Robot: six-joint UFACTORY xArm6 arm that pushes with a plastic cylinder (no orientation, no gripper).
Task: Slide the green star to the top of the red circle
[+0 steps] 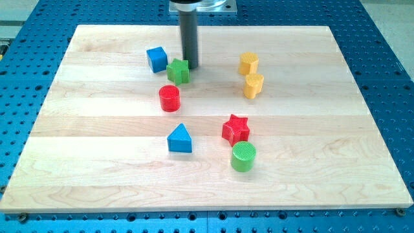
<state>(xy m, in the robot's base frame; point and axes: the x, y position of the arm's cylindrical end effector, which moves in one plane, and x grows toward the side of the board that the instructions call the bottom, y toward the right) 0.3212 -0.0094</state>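
Note:
The green star (178,70) sits in the upper middle of the wooden board, just above the red circle (169,98) and slightly to its right, with a small gap between them. My tip (190,67) stands right beside the green star's right edge, touching or nearly touching it. The rod rises straight up from there to the view's top.
A blue cube (156,59) lies just left of the green star. Two yellow blocks (248,63) (253,85) are at the right. A red star (235,129), a green circle (243,156) and a blue triangle (180,139) lie lower on the wooden board (97,162).

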